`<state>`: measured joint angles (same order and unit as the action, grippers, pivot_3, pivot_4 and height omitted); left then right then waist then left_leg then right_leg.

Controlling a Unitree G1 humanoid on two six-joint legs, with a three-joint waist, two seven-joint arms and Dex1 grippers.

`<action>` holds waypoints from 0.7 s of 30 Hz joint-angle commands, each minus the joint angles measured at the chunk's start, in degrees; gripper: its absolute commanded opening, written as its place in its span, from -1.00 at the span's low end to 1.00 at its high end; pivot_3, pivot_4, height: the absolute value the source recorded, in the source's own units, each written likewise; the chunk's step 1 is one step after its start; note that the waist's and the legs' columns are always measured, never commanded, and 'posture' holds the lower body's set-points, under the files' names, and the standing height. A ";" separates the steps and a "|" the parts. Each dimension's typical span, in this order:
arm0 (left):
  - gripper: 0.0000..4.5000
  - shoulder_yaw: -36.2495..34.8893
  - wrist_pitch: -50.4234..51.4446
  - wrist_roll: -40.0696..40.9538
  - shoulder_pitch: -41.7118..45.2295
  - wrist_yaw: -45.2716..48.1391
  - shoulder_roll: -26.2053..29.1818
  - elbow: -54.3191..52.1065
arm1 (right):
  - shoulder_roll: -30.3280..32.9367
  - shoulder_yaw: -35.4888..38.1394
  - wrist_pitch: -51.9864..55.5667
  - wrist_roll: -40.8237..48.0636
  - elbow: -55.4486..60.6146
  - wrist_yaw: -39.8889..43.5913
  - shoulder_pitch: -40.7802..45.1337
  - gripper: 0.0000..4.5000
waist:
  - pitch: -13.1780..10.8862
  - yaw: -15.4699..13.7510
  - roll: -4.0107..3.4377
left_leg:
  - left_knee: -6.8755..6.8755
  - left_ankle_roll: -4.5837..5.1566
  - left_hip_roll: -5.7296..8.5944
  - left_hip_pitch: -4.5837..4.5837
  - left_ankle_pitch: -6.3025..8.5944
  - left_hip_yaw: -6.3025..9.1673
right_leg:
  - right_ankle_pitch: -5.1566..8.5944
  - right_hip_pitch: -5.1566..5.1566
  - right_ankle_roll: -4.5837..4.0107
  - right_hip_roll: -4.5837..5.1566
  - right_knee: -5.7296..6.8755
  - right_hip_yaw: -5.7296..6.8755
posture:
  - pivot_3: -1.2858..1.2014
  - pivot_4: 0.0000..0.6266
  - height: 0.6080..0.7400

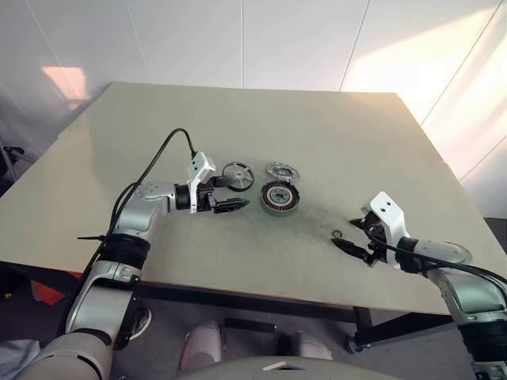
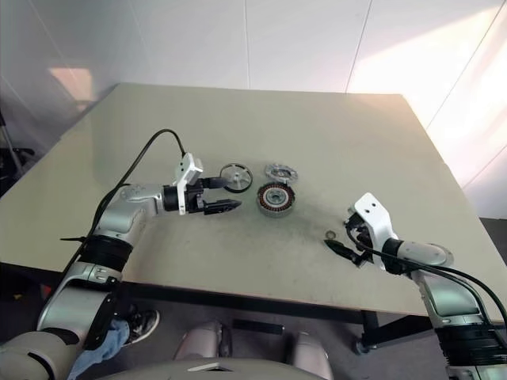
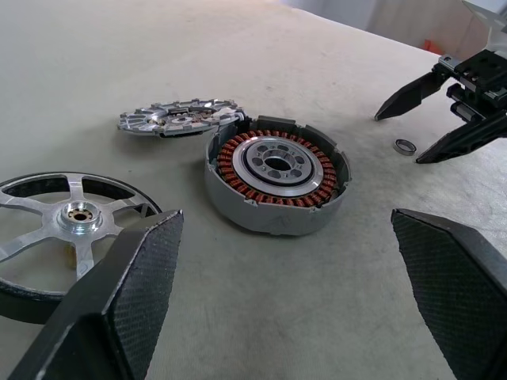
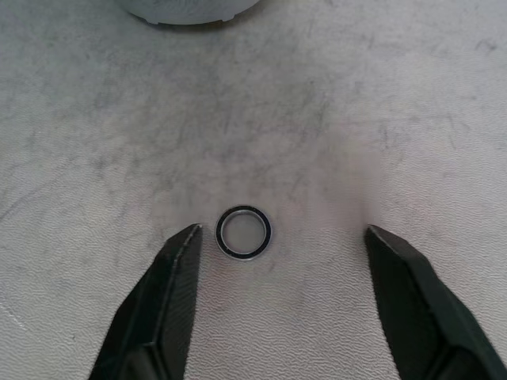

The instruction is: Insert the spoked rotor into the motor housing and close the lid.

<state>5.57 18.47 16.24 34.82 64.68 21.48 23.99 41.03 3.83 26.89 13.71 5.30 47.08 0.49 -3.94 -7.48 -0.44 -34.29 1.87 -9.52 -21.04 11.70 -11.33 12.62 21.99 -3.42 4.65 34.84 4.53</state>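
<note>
Head view: nearest the camera, the right tool (image 1: 351, 236) hangs low over the front of the tabletop (image 1: 317, 127), its two black fingers spread apart with nothing gripped between them. A tiny loose ring (image 1: 337, 233) lies on the surface between its fingertips. Well away toward the middle, the left tool (image 1: 234, 192) is level and also released, empty. The spoked rotor (image 1: 238, 176) lies flat just beside its far finger. The motor housing (image 1: 279, 198) sits just ahead of its fingertips, and the lid (image 1: 282, 170) lies just beyond the housing.

Left wrist view: the left tool's two dark pads (image 3: 131, 293) stand wide apart. The rotor lies by one pad; the open housing, its copper windings showing around a centre hub, stands ahead between the pads. The lid leans with one edge touching the housing's rim. Farther off is the right tool, fingers parted, with the small ring near it.

Right wrist view: the ring lies flat on the tabletop between the right tool's open fingers (image 4: 162, 301), closer to one of them and not gripped. The housing's grey wall edges in beyond it.

Judgement: the task is at its start, since the rotor is not in the housing and the lid is off. The right tool seems poised at the ring rather than the rotor. Next, the right tool must close on the small ring and lift it.
</note>
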 commanded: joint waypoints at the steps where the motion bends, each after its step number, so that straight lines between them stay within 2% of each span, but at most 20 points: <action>1: 0.98 -0.44 -1.11 -0.25 1.21 -0.21 0.59 -0.78 | 0.06 0.14 -0.59 -0.31 -0.53 -0.31 0.38 0.13 | 0.00 -0.01 0.00 | 0.00 0.00 0.00 0.00 0.00 0.00 | 0.00 0.00 0.00 0.00 0.00 0.00 | 0.03 -1.00 1.00; 6: 0.98 -0.58 -1.16 -0.30 1.01 -0.62 0.79 -1.05 | 0.32 -0.03 -1.31 -0.62 -1.07 -0.05 1.08 -0.64 | 0.00 -0.01 0.00 | -0.01 0.00 0.00 0.02 0.00 0.00 | 0.00 -0.02 0.01 0.00 0.00 0.00 | 0.03 -1.00 1.00; 7: 0.98 -0.58 -1.17 -0.29 0.96 -0.64 0.82 -1.10 | 0.37 -0.09 -1.60 -0.88 -1.03 -0.15 1.31 -0.71 | 0.00 -0.01 0.00 | -0.01 0.00 0.00 0.02 0.00 0.00 | 0.00 -0.02 0.01 0.00 0.00 0.00 | 0.03 -1.00 1.00; 13: 0.98 -0.83 -1.04 0.00 0.79 -0.95 0.94 -1.14 | -0.42 0.97 -0.89 0.27 1.27 -1.10 5.70 -0.71 | 0.01 0.18 -0.02 | -0.01 -0.01 0.00 0.02 -0.01 0.00 | 0.00 0.00 0.00 0.00 0.02 0.00 | 0.03 -1.00 1.00; 15: 0.98 -0.95 -1.01 0.08 0.88 -1.13 0.86 -0.81 | -1.49 0.80 0.84 1.68 2.96 -1.72 10.08 -0.71 | 0.01 0.29 -0.03 | -0.01 -0.01 -0.01 0.02 -0.01 0.00 | 0.00 0.01 0.00 0.00 0.03 0.00 | 0.03 -1.00 1.00; 19: 0.98 -1.06 -0.96 0.20 0.96 -1.33 0.78 -0.47 | -4.77 -3.05 3.37 2.40 5.88 -1.78 15.84 -0.71 | 0.03 0.26 -0.07 | -0.01 -0.06 -0.03 -0.02 -0.04 0.00 | -0.01 0.10 -0.03 -0.02 0.16 0.00 | 0.03 -1.00 1.00; 21: 0.98 -1.24 -1.01 0.26 0.98 -1.54 0.72 -0.37 | -6.65 -5.55 2.90 0.75 3.82 -2.59 17.80 -0.71 | 0.04 0.25 -0.05 | -0.01 -0.07 -0.07 -0.02 -0.05 0.01 | 0.00 0.10 -0.05 -0.03 0.17 0.02 | 0.03 -1.00 1.00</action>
<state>5.32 18.10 16.16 34.80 63.39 21.90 24.26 35.35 0.34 29.93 14.97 9.20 45.05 17.32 -3.90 -7.23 -0.49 -34.30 1.80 -9.60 -21.08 11.65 -11.32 12.62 22.09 -3.48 4.61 35.01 4.55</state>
